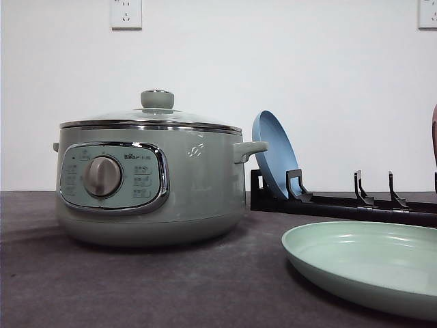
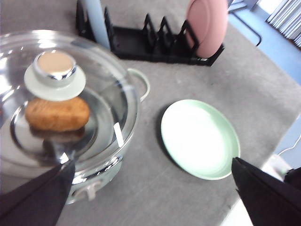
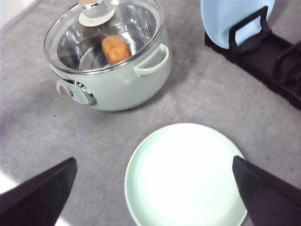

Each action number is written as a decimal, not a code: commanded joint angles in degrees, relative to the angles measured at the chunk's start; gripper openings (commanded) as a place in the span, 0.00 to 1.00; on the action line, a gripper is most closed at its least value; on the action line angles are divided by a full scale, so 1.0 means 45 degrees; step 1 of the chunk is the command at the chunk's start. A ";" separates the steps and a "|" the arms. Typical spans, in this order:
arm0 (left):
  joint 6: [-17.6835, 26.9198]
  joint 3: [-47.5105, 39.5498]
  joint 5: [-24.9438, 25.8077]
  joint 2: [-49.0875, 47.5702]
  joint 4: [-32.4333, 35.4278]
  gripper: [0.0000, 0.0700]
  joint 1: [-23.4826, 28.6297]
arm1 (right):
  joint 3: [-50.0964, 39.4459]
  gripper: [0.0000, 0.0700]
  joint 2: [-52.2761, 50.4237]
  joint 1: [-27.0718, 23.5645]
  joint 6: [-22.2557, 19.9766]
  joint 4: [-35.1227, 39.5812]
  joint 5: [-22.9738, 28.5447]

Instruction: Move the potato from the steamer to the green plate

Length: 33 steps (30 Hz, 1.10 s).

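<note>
Rough oblong potato [image 3: 115, 49] under glass-lidded steamer [image 1: 151, 186]; matte green plate [image 3: 185, 178] — bare.

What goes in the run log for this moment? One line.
potato: inside steamer | lid: on | green plate: empty | grippers: both open, holding nothing

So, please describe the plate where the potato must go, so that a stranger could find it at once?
Start from the big sage-green steamer on the grey table. To its right, nearer the camera, a round plate lies flat: the green plate. Unlike the blue plate and pink plate, which stand in the black rack, it is pale mint.
</note>
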 commanded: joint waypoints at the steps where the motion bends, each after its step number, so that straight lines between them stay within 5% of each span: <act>1: -0.0068 0.0571 -0.0391 0.0372 -0.0258 1.00 -0.0058 | 0.0094 1.00 -0.0131 0.0044 0.0446 0.0129 -0.0052; 17: 0.0909 0.6608 -0.4025 0.6511 -0.3239 1.00 -0.0325 | 0.0094 1.00 -0.0543 0.0044 0.0740 0.0622 -0.0280; 33: 0.1878 0.8867 -0.4566 1.0604 -0.2253 1.00 -0.0818 | 0.0094 1.00 -0.0543 0.0044 0.0880 0.0893 -0.0271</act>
